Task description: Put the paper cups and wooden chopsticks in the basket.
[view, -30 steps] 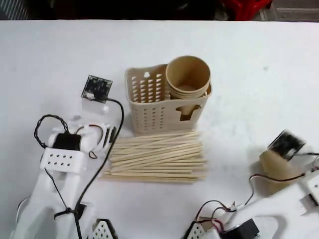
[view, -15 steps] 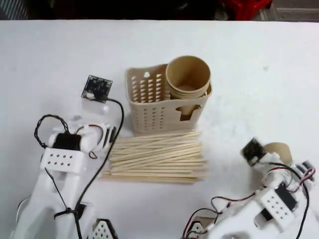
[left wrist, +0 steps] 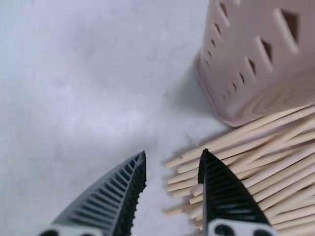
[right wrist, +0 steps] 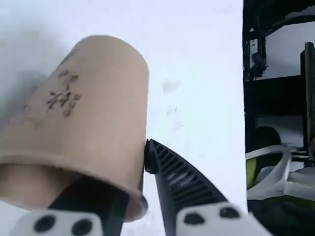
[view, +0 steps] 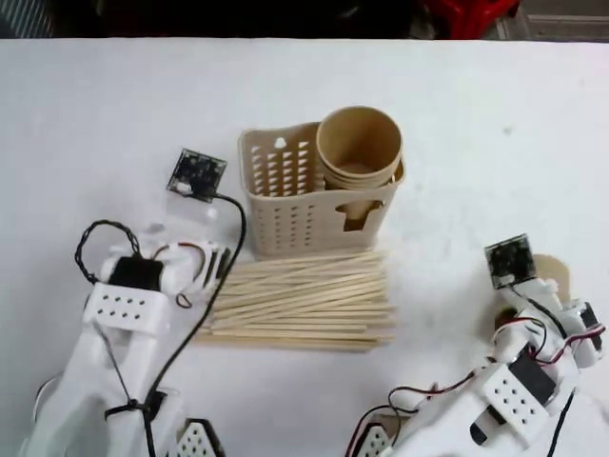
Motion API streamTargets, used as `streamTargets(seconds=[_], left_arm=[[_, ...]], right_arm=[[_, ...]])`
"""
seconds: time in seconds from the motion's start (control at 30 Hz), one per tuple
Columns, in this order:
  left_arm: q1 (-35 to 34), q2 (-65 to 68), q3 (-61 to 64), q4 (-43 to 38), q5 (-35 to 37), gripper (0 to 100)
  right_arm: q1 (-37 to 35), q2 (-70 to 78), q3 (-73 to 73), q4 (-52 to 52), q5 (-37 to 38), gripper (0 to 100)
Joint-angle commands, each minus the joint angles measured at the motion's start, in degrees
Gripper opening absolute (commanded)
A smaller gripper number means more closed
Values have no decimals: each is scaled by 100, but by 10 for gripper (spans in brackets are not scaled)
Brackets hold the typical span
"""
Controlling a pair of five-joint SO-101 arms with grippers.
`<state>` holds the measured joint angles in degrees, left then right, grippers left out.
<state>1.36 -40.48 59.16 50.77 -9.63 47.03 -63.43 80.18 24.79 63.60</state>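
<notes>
A beige slotted basket [view: 285,205] stands mid-table with stacked paper cups [view: 359,143] in its right half. Wooden chopsticks [view: 300,300] lie in a flat pile just in front of it. My left gripper [left wrist: 172,160] is open at the pile's left end, one finger over the chopstick tips [left wrist: 236,157] and the other over bare table, with the basket corner [left wrist: 256,64] close ahead. My right gripper [right wrist: 140,164] is shut on the rim of a brown paper cup [right wrist: 83,113], one finger inside and one outside. This cup [view: 552,271] sits at the right, partly hidden by the wrist camera.
The white table [view: 114,105] is bare around the basket. Dark room clutter shows past the far edge [right wrist: 275,73]. Both arms' cables trail at the near edge [view: 419,395].
The right arm has swung and turned with the cup, carrying it up and slightly right in the high view. The left arm has edged a little toward the chopsticks.
</notes>
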Motion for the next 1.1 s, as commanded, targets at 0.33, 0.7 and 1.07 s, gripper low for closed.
streamTargets(seconds=[0.33, 0.7, 1.07], left_arm=[[22, 4, 0, -308, -53, 190], [22, -40, -9, -299, -62, 190], [75, -13, 0, -299, -70, 191]], right_arm=[[-2879, -66, -5037, 5165, -4404, 16], [-5059, 3433, -9978, 6703, -6180, 17], [-4901, 4927, -12484, 7371, -6400, 17]])
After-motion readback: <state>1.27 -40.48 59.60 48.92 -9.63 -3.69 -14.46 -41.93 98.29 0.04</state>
